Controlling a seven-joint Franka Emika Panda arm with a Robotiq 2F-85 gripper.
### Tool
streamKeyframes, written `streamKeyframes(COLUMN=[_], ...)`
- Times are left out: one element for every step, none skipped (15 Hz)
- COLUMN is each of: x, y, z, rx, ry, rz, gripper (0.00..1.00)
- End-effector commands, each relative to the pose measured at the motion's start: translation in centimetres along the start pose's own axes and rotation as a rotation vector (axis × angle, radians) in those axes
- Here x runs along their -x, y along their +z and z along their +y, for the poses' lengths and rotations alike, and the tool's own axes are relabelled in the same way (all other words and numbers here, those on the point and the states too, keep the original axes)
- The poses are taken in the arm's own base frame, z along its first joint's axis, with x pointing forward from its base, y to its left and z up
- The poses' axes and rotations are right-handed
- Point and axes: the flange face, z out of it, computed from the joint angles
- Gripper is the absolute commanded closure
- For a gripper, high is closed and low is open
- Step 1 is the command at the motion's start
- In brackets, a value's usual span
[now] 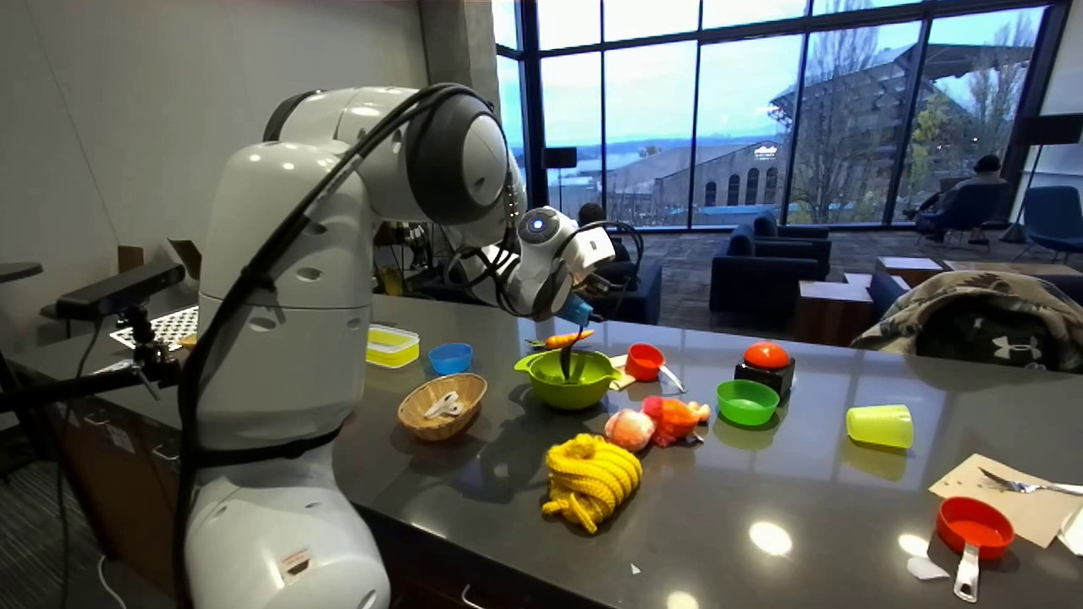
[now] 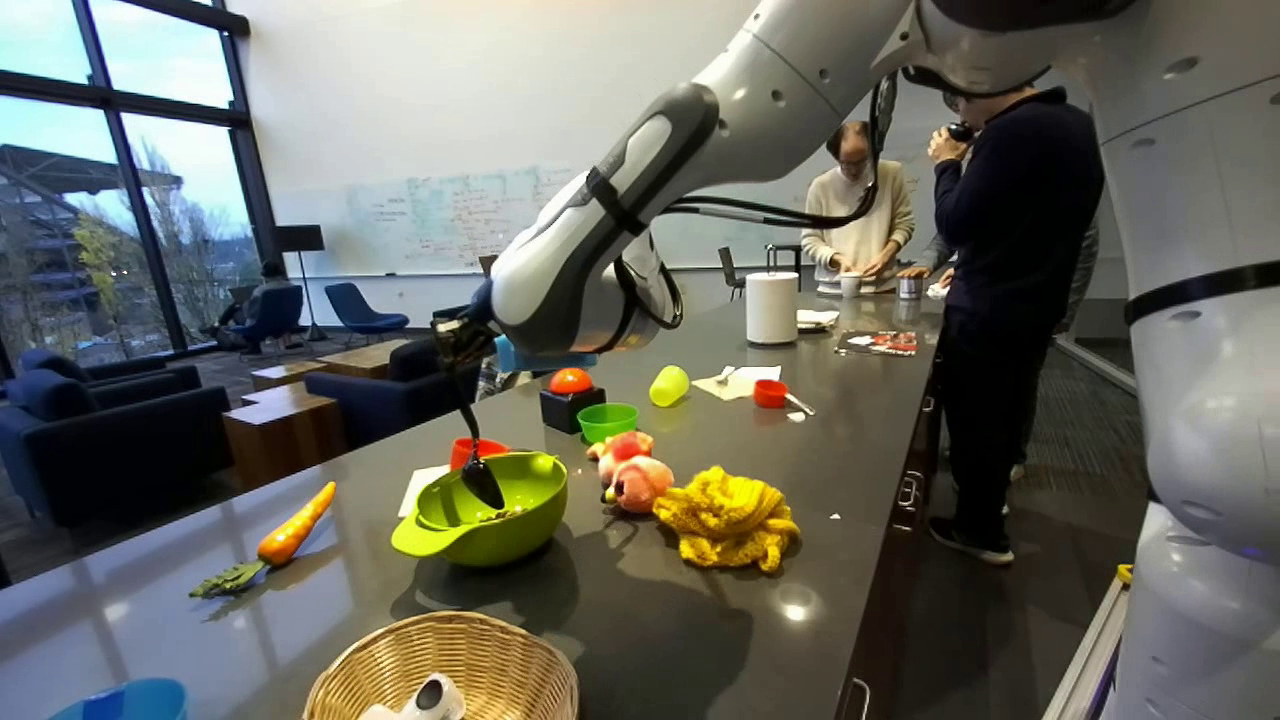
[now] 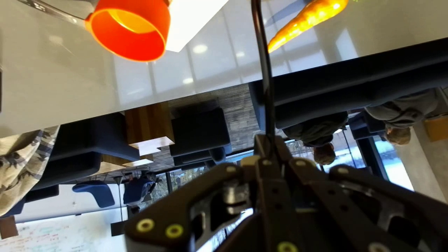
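Gripper (image 1: 584,320): in an exterior view, it is raised over the green bowl (image 1: 568,395), apart from its rim.
Black spoon (image 1: 566,362): hangs from the gripper, its lower end inside the green bowl.
Bowl's neighbours: a carrot (image 1: 568,339) lies just behind, a red measuring cup (image 1: 645,362) sits just beside, and a soft toy (image 1: 674,420) and a yellow knit cloth (image 1: 592,482) lie nearer the camera.
Spoon head (image 2: 484,486): in an exterior view, it slants down inside the bowl, near small pale bits (image 2: 503,514); whether it touches them, I cannot tell.
Wicker basket (image 2: 340,662): stands near the bowl, holding white items (image 2: 436,698).
Jaws: in the wrist view, closed tight on the thin handle (image 3: 265,70) of the spoon, which runs out from them.
Wrist-view edge: carrot and cup show; the bowl does not.
Spoon's progress: gripped and already brought into the bowl, by my reading.
Spoon's remainder: not yet let go; bits lie in the bowl, and how much work is left, these views do not settle.
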Motion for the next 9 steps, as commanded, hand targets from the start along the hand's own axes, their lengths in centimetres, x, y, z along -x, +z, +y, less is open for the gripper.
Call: streamKeyframes(x=[-0.19,-0.06,0.02,0.1,0.22,0.33,0.43,0.51,0.6], y=[0.48,0.61,0.7,0.81,0.95,1.02,1.13,1.21,1.28], z=[1.15,1.11,1.04,0.9,0.74,0.62,0.5,0.39,0.26], rx=[0.012,0.011,0.01,0.007,0.004,0.003,0.001,-0.001,-0.003], ry=[-0.011,-0.014,-0.016,-0.02,-0.028,-0.035,-0.039,-0.044,-0.049], rz=[-0.011,-0.015,-0.02,-0.024,-0.031,-0.037,-0.042,-0.046,-0.049], gripper=[0.99,0.99,0.99,0.99,0.99,0.99,0.99,0.99,0.99])
